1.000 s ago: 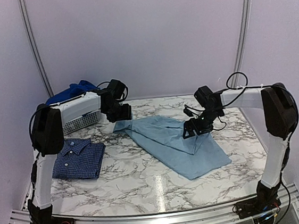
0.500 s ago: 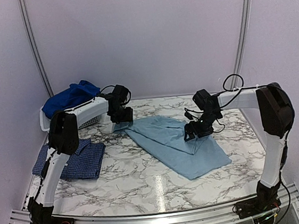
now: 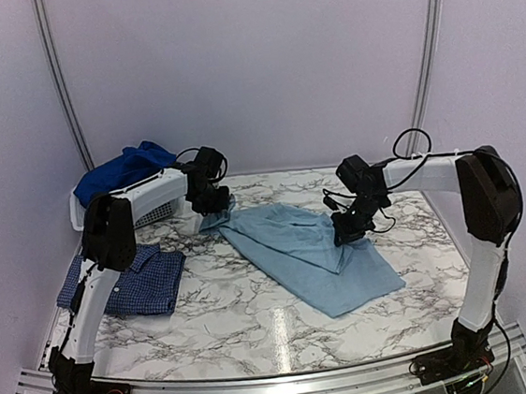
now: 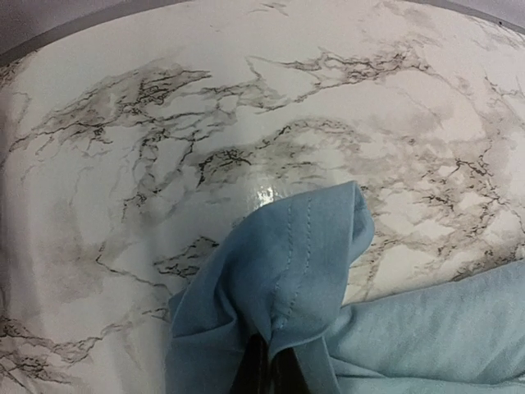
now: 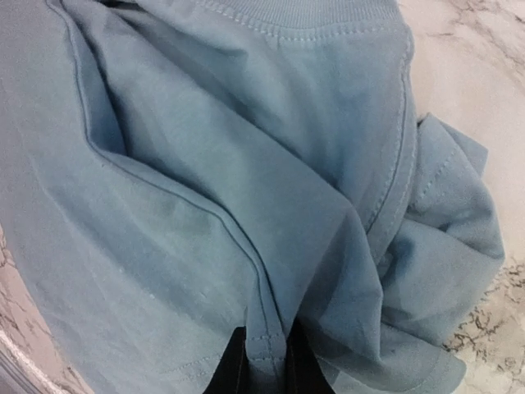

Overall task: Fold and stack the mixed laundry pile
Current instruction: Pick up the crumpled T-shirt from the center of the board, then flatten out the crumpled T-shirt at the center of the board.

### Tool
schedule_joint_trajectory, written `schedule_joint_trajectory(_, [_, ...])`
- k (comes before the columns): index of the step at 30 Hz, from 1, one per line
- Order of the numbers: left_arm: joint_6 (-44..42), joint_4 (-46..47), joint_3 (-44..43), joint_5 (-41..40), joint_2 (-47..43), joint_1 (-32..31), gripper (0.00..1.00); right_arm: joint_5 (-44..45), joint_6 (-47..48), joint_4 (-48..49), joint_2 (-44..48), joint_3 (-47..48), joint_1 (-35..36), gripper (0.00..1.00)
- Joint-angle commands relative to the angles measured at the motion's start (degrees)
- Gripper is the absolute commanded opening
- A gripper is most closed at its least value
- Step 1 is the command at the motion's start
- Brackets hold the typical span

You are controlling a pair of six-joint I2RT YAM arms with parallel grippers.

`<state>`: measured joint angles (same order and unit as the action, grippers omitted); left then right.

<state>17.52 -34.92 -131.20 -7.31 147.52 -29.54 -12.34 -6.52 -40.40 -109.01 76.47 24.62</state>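
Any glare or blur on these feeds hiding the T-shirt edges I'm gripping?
Top view: a glare streak on the table near the front, clear of the T-shirt. Left wrist: a small bright spot on the table just above the pinched fold, slightly soft focus, far table edge bowed. Right wrist: even light, stitching sharp, no glare.

The white marble table (image 3: pixel 257 320) carried a pale blue T-shirt (image 3: pixel 297 250), spread and rumpled across its middle. A folded checked shirt (image 3: pixel 135 278) lay flat by the left edge, apart from it. A white basket (image 3: pixel 155 213) stood at the far left corner.
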Motion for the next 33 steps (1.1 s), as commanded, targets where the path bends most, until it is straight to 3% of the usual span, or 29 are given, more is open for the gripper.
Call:
schedule_joint_trajectory(1, [-0.6, -1.1, 1.4, 1.2, -9.5, 0.3, 0.00, 1.9, 0.7, -3.2, 5.7, 2.4, 0.2, 0.00])
schedule_joint_trajectory(10, [-1.0, -0.6, 5.2, 1.3, -24.5, 0.3, 0.00, 2.4, 2.6, -6.8, 12.4, 7.8, -4.0, 0.00])
schedule_joint_trajectory(17, [-1.0, 2.6, 4.5, 1.3, -34.6, 0.7, 0.00, 4.6, 5.5, -10.0, 14.7, 23.3, -10.4, 0.00])
schedule_joint_trajectory(22, [0.4, 4.7, 1.5, 5.6, -39.2, 0.7, 0.00, 0.7, 5.0, -11.3, 14.4, 35.2, -12.9, 0.00])
schedule_joint_trajectory(28, [-2.5, 6.7, 4.2, 6.4, -48.2, -3.2, 0.00, -5.2, 3.6, -12.9, 20.6, 37.6, -12.9, 0.00])
schedule_joint_trajectory(33, [-4.5, 10.7, 13.1, 6.1, -59.0, -7.7, 0.00, -10.0, 2.7, -12.6, 30.8, 32.0, -11.6, 0.00])
